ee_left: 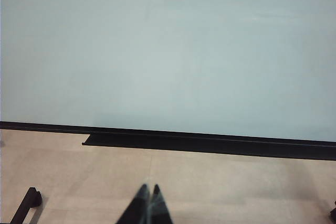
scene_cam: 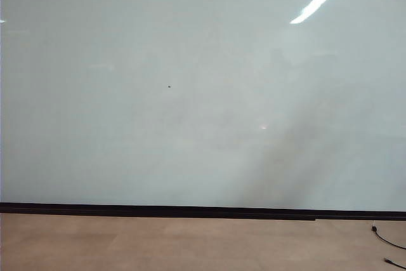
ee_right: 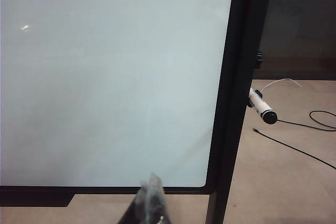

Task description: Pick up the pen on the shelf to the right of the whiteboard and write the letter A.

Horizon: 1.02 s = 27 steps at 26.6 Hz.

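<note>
A pale wooden floor [scene_cam: 158, 245] is the landmark. A thin black cable [scene_cam: 388, 240] lies on it toward its right end in the exterior view, with a second short black end [scene_cam: 394, 263] close beside it. In the right wrist view more black cable [ee_right: 299, 148] trails across the floor, and a thin white wire [ee_right: 281, 82] curves above it. In the left wrist view a black foot [ee_left: 26, 205] of some stand rests on the floor.

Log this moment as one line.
pen: beside whiteboard frame | board: blank | left gripper: shut, empty | right gripper: shut, empty
</note>
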Tool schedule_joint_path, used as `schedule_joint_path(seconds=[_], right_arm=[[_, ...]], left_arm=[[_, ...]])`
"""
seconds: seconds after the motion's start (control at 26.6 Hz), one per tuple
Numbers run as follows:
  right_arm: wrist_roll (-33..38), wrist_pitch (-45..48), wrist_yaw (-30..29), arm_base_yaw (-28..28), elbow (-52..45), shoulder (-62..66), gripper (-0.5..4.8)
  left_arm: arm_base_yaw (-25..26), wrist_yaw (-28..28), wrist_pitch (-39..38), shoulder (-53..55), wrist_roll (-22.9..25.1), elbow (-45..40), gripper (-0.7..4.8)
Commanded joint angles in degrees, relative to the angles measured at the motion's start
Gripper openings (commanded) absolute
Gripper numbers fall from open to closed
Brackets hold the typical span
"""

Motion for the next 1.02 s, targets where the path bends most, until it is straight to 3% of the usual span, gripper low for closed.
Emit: schedule_joint_path(seconds=[0.04,0.49,0.75,1.02], right_arm=[[0.09,0.92,-0.02,0.02,0.26,0.0,-0.08],[0.09,1.05,0.04,0.02,0.26,0.0,-0.08],[0.04,1.73,18.03,-0.04,0.26,0.0,-0.08],[0.17,1.36,18.91,0.02,0.26,0.0,-0.07]], left_arm=[[0.0,0.2,0.52,0.0,0.24,0.15,-0.04],[0.0,0.2,0.52,0.0,0.24,0.15,-0.04],[0.0,0.2,0.52,0.0,0.22,0.15,-0.04],[0.0,0.2,0.52,0.0,0.24,0.15,-0.05]])
